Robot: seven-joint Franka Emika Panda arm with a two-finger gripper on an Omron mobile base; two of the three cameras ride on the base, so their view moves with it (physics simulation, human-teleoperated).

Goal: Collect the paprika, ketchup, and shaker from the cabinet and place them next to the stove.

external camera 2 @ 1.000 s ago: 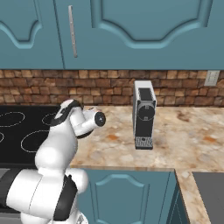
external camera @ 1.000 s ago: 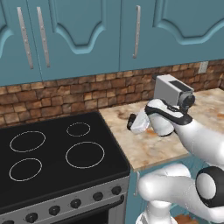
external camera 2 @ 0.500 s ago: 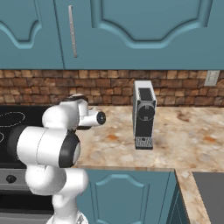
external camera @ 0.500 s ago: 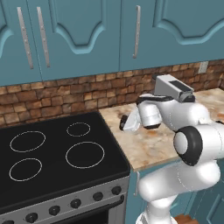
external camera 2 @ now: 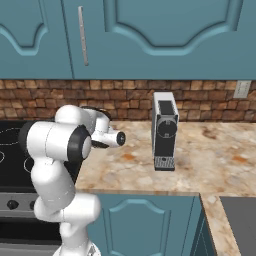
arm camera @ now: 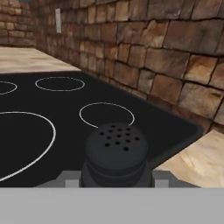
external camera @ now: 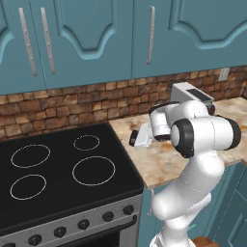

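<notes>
Brick wall [arm camera: 166,57] backs black stove [arm camera: 52,127]; pincer [arm camera: 116,181] clamped on shaker [arm camera: 116,155].

Small black tapered shaker with perforated top [arm camera: 116,153]: lower body cut off at the hand view's bottom. Black glass cooktop with white ring burners [external camera: 58,173]: left side cut by the frame edge. Teal-blue wall cabinet with arched-panel doors [external camera: 87,34]: tops cropped, interior hidden behind closed doors. Grey-and-black coffee machine [external camera: 193,94]: partly hidden behind the white arm in the left base view only.
</notes>
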